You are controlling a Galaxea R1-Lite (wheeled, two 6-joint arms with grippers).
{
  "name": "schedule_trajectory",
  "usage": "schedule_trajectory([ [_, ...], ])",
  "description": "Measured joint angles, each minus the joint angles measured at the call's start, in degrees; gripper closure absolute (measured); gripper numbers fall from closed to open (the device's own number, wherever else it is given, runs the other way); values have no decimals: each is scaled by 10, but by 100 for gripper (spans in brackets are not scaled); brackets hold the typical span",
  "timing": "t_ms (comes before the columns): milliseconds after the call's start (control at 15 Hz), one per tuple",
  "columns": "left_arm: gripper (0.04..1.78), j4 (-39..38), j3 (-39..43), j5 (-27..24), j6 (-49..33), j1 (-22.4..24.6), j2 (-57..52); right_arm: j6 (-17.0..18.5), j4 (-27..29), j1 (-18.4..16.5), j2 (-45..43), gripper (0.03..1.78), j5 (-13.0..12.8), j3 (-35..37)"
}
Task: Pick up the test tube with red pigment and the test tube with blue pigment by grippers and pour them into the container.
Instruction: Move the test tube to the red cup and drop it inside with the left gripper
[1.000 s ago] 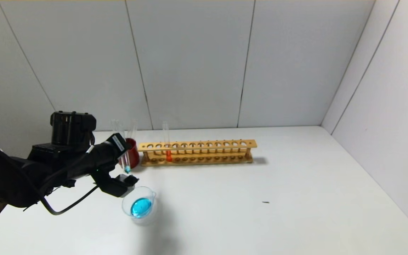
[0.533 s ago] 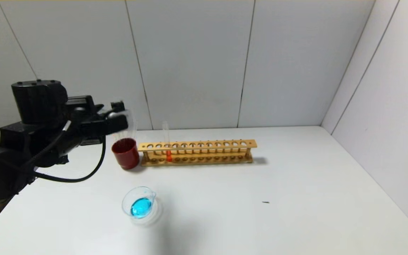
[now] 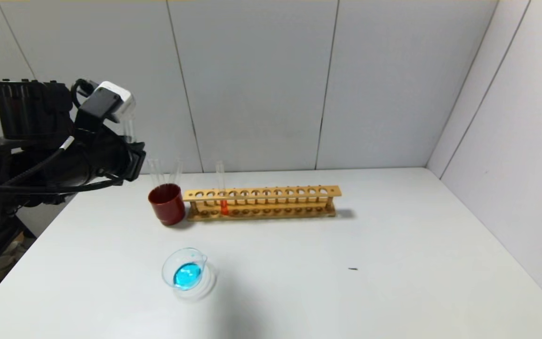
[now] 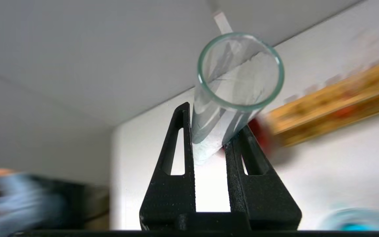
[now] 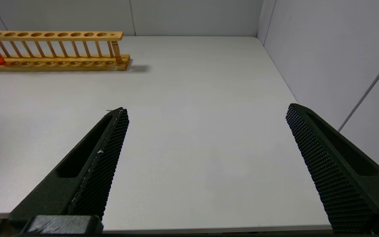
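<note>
The left end effector, clamped on the emptied blue-pigment tube, sits nearer the upright red-pigment tube than the wide-open right end effector.

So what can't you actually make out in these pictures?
- Left tool, shut on a clear tube: the tube's lower end is hidden behind the fingers in the left wrist view, so any leftover pigment is unknown.
- Container: blurred and cut by that view's edge.
- Clear tubes in the red cup: too faint to count, head view.
</note>
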Motion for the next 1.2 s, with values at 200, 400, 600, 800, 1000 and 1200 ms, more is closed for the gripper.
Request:
schedule_trajectory([
  [200,151,-12,0,-91,-142,11,10,0,0,0,0,6,0,0],
  [400,151,-38,8,-92,-157,30,47,0,0,0,0,6,0,0],
  [600,151,-105,16,-96,-156,44,102,0,0,0,0,6,0,0],
  [800,151,-178,14,-99,-154,48,164,0,0,0,0,6,0,0],
  [1000,151,-197,9,-100,-153,54,212,0,0,0,0,6,0,0],
  [1200,151,-198,8,-100,-152,63,237,0,0,0,0,6,0,0],
])
